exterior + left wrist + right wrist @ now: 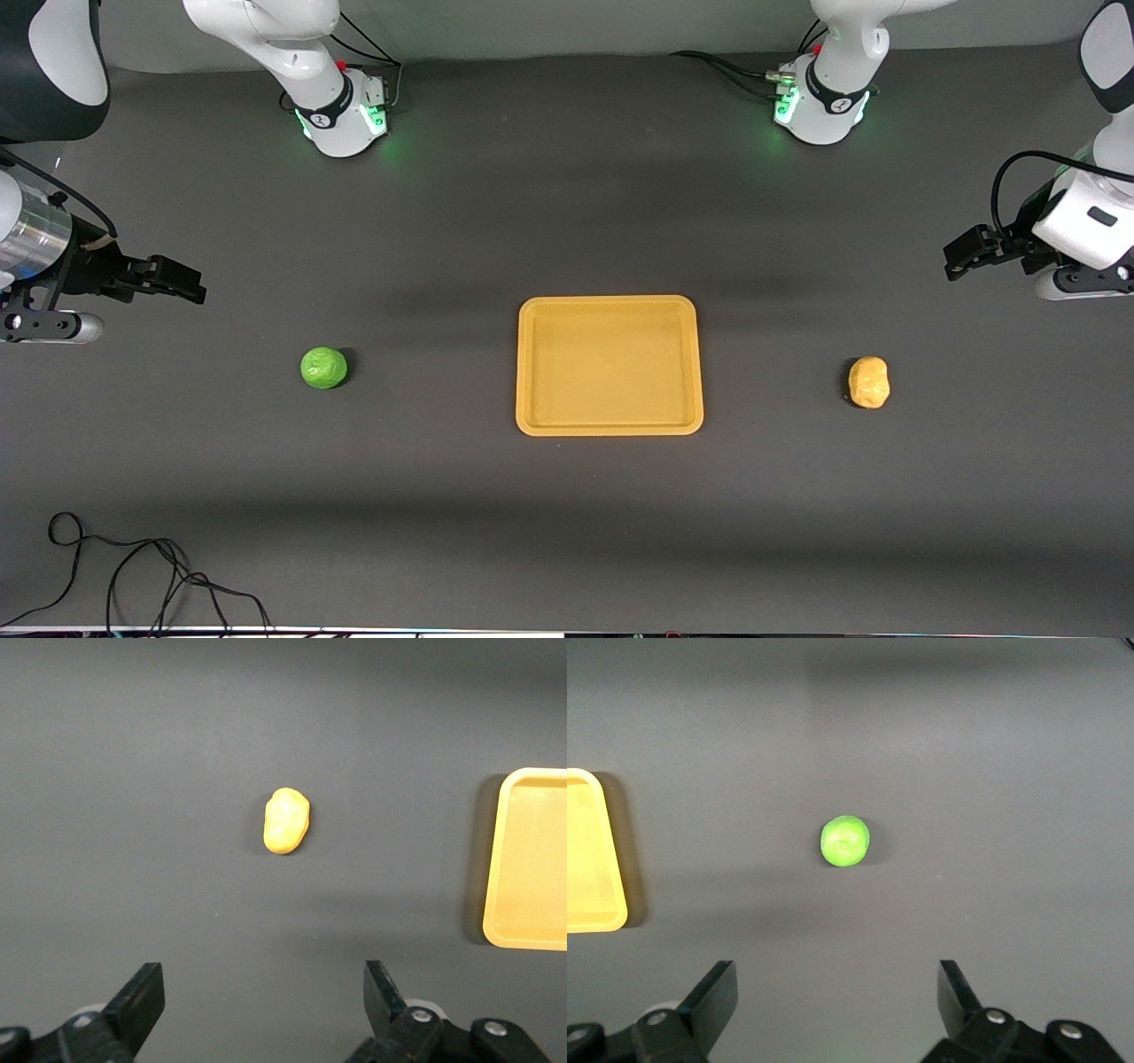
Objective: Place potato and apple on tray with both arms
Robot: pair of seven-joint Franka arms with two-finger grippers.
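Observation:
The orange-yellow tray [532,363] lies empty at the table's middle. The green apple [324,367] sits on the table toward the right arm's end, beside the tray. The yellow-tan potato [868,382] sits toward the left arm's end, beside the tray. My right gripper [182,283] is open and empty, up in the air at the right arm's end; the apple [845,841] shows in its wrist view, with the gripper [833,988] apart from it. My left gripper [961,251] is open and empty, high at the left arm's end; its wrist view shows the potato [286,820] and the gripper [264,992] apart from it.
A black cable [133,576] lies loose on the table near the front camera at the right arm's end. The two arm bases [345,115] [819,111] stand along the table's edge farthest from the front camera. The tray's edge shows in both wrist views [532,859] [589,859].

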